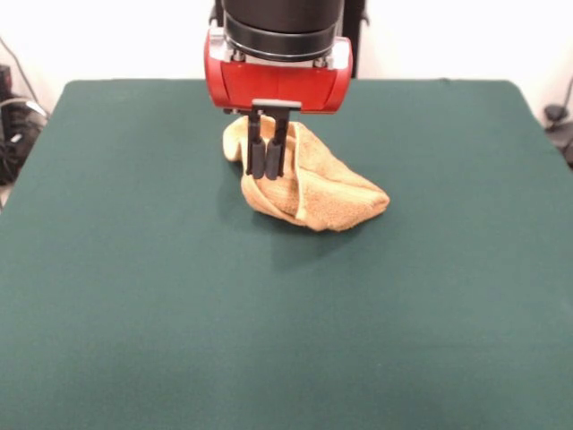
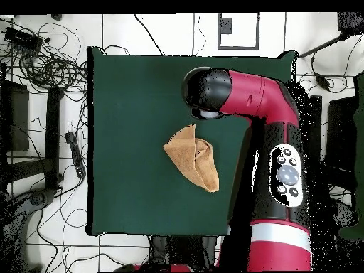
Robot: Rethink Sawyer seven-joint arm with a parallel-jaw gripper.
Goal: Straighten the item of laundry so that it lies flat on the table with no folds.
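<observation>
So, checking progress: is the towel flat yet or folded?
Folded. The towel lies bunched on the table, one flap doubled over.

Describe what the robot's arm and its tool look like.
The arm is red with black joints and a grey button panel on one link. Its wrist ends in a black cylinder over a glossy red housing. The tool is two slim black fingers hanging from a small black bracket.

One towel [image 1: 309, 184] [image 2: 192, 156] is being counted on one table [image 1: 134, 296] [image 2: 128, 106]. One arm [image 2: 274, 142] is being recorded, carrying one gripper [image 1: 268, 168] with two fingers [image 1: 277, 148]. Loose cables [image 2: 43, 64] on the floor are not being counted individually.
</observation>
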